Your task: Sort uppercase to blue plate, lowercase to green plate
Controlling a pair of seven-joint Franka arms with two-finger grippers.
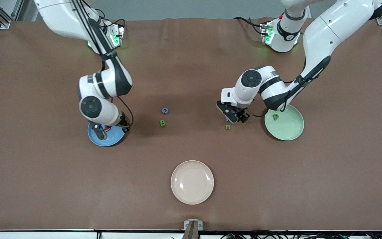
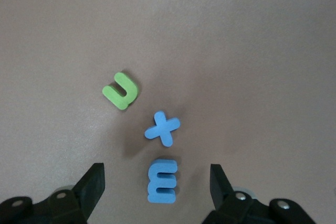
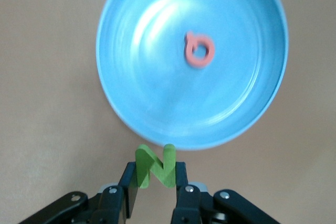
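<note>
My right gripper point(image 3: 155, 176) is shut on the green N point(image 3: 156, 166), an uppercase letter, and holds it over the edge of the blue plate point(image 3: 136, 103). A pinkish Q point(image 3: 199, 50) lies in that plate point(image 1: 111, 142). My left gripper point(image 2: 156, 178) is open low over the table, one finger on each side of the blue m point(image 2: 163, 181). The blue x point(image 2: 163, 128) and the green n point(image 2: 121, 91) lie just past it. The green p point(image 1: 275, 117) lies in the green plate point(image 1: 290, 134). The blue G point(image 1: 165, 110) and green B point(image 1: 162, 123) sit mid-table.
A beige plate point(image 1: 192, 182) sits nearer the front camera, midway along the table. The brown tabletop point(image 1: 45, 182) spreads wide around it. The left arm's forearm hangs over the green plate's rim.
</note>
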